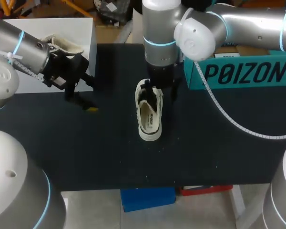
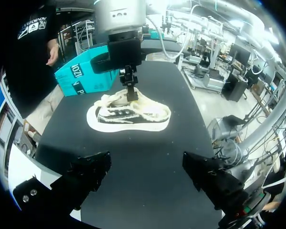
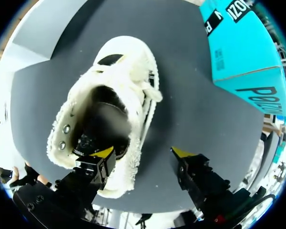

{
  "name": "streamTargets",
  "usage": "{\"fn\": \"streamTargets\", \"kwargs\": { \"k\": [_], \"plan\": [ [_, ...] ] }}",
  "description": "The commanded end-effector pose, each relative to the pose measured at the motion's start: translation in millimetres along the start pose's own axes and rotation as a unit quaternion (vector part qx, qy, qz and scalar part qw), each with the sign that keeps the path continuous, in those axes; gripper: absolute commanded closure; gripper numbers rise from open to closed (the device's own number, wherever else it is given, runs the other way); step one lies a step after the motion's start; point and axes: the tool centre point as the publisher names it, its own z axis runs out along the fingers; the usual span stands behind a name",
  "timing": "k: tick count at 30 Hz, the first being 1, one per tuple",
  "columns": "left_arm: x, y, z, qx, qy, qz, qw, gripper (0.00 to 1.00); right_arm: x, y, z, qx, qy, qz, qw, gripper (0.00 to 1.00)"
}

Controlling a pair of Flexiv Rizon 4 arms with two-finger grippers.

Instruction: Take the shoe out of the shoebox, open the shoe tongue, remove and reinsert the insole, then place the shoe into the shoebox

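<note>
The shoe [image 1: 148, 113] stands on the black table [image 1: 86, 152] at frame centre. My right gripper [image 3: 143, 153] hangs over it, spread wide, with one finger inside the shoe's opening and the other outside. My left gripper [image 1: 81, 102], left of centre, gapes wide and empty, apart from the shoe.

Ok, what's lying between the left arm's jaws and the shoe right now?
Nothing but bare black table. The left wrist view shows that stretch clear from the open left jaws up to the shoe.
</note>
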Motion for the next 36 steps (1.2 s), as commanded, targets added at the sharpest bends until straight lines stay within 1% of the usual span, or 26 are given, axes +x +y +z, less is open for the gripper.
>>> {"fn": "streamTargets", "kwargs": {
  "k": [1,2,4,6,7,8,9,10,12,13,14,20,23,26,27,29,32,36],
  "plan": [
    [0.7,0.5,1.0,0.000,-0.002,0.001,1.000,0.00,5.8,3.5,11.3,-0.002,-0.012,0.009,1.000,0.30],
    [0.7,0.5,1.0,0.000,-0.002,0.001,1.000,0.00,5.0,3.3,13.3,-0.001,-0.017,0.010,1.000,0.30],
    [0.7,0.5,1.0,0.000,-0.002,0.001,1.000,0.00,3.9,3.0,16.9,0.001,-0.022,0.014,1.000,0.35],
    [0.7,0.5,1.0,0.000,-0.002,0.001,1.000,0.00,2.9,2.3,18.7,0.002,-0.023,0.016,1.000,0.33],
    [0.7,0.5,1.0,0.000,-0.002,0.001,1.000,0.00,2.9,2.0,19.3,0.004,-0.024,0.017,1.000,0.35],
    [0.7,0.5,1.0,0.000,-0.002,0.001,1.000,0.00,2.9,1.4,20.4,0.005,-0.027,0.018,0.999,0.41],
    [0.7,0.5,1.0,0.000,-0.002,0.001,1.000,0.00,2.9,0.4,22.4,0.008,-0.028,0.019,0.999,0.51],
    [0.7,0.5,1.0,0.000,-0.002,0.001,1.000,0.00,2.5,-0.4,24.0,0.010,-0.027,0.020,0.999,0.57],
    [0.7,0.5,1.0,0.000,-0.002,0.001,1.000,0.00,2.2,-1.4,24.9,0.011,-0.026,0.022,0.999,0.83],
    [0.7,0.5,1.0,0.000,-0.002,0.001,1.000,0.00,2.1,-2.4,24.1,0.012,-0.026,0.022,0.999,0.97],
    [0.7,0.5,1.0,0.000,-0.002,0.001,1.000,0.00,2.0,-2.9,23.7,0.012,-0.026,0.023,0.999,1.00],
    [0.7,0.5,1.0,0.000,-0.002,0.001,1.000,0.00,-0.3,-5.2,18.6,0.017,-0.025,0.023,0.999,1.00],
    [0.7,0.5,1.0,0.000,-0.002,0.001,1.000,0.00,-2.7,-5.1,8.2,0.025,-0.022,0.020,0.999,1.00],
    [0.7,0.5,1.0,0.000,-0.002,0.001,1.000,0.00,-7.0,-4.9,-5.7,0.022,-0.024,0.004,0.999,1.00],
    [0.7,0.5,1.0,0.000,-0.002,0.001,1.000,0.00,-8.9,-4.6,-11.4,0.015,-0.024,-0.005,1.000,1.00],
    [0.7,0.5,1.0,0.000,-0.002,0.001,1.000,0.00,-13.0,-4.3,-24.3,0.004,-0.034,-0.027,0.999,1.00],
    [0.7,0.5,1.0,0.000,-0.002,0.001,1.000,0.00,-20.7,-3.5,-46.9,-0.020,-0.050,-0.080,0.995,1.00],
    [0.7,0.5,1.0,0.000,-0.002,0.001,1.000,0.00,-35.4,-3.3,-77.3,-0.047,-0.076,-0.174,0.981,1.00]
  ]
}}
